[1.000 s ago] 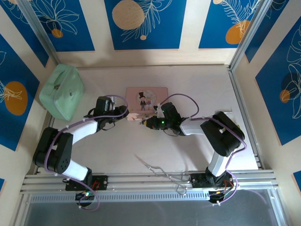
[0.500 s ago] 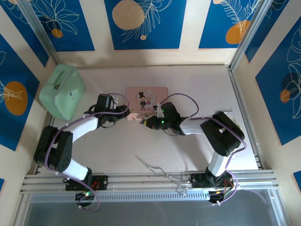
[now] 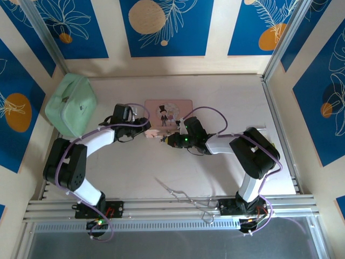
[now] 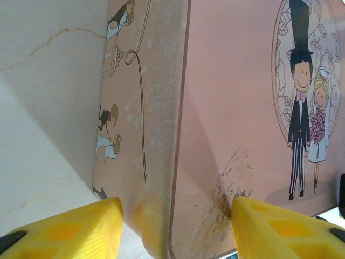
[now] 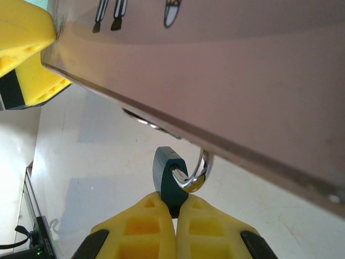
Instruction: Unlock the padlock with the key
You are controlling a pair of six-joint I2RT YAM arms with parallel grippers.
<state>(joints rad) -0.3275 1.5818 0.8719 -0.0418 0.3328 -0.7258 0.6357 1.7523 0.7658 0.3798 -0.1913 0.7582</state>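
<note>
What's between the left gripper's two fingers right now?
A corner of the pink box, with the left gripper's fingers on either side; the left wrist view shows it.

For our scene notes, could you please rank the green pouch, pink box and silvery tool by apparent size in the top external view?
1. green pouch
2. pink box, partly covered
3. silvery tool, long but thin

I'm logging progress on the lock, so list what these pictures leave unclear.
Right wrist view: the padlock hides its lower end between the fingers of the right gripper, so its keyhole cannot be checked.
Top view: the padlock is too small to make out beside the pink box.
Left wrist view: the bottom edge cuts off the left gripper, leaving its hold on the box uncertain.
</note>
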